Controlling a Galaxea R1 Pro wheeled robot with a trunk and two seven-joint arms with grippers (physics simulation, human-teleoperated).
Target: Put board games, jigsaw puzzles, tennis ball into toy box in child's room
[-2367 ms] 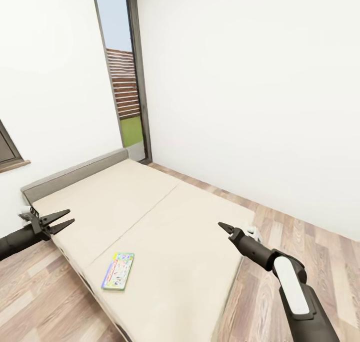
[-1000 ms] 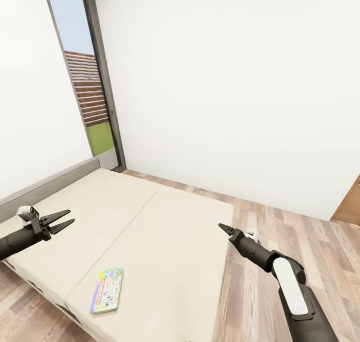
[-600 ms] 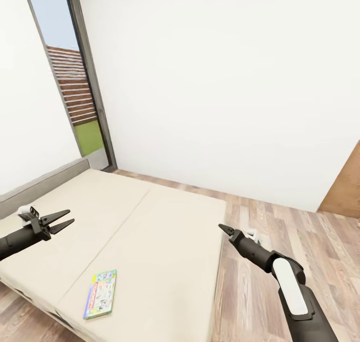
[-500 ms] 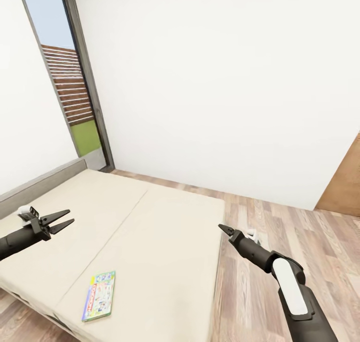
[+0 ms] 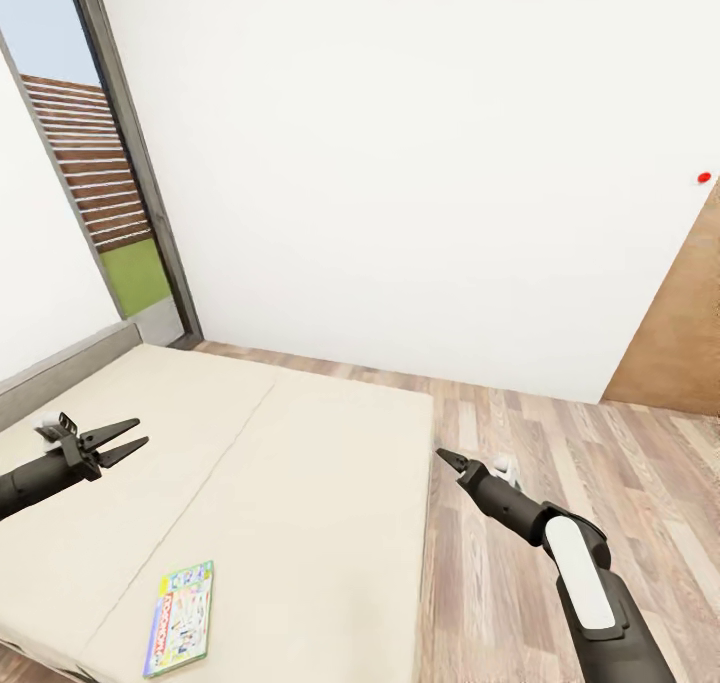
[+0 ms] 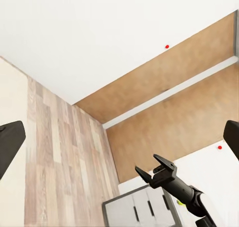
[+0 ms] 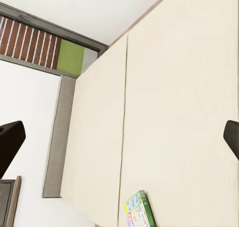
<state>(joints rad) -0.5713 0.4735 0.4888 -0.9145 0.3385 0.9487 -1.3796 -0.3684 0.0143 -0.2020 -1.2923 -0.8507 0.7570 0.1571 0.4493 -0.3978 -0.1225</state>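
- The camera has turned right since the earlier picture, so the big cream flat bed (image 5: 250,483) and the window slid left and a brown wooden door (image 5: 680,323) came in; the things did not move.
- The robot looks to be getting in place to fetch a game. Next it should reach down to it.
- The flat green-and-pink board game box (image 5: 180,618) lies near the bed's front edge.
- The left hand (image 5: 118,442) is open and empty; the right hand (image 5: 447,457) is open too, holding nothing.
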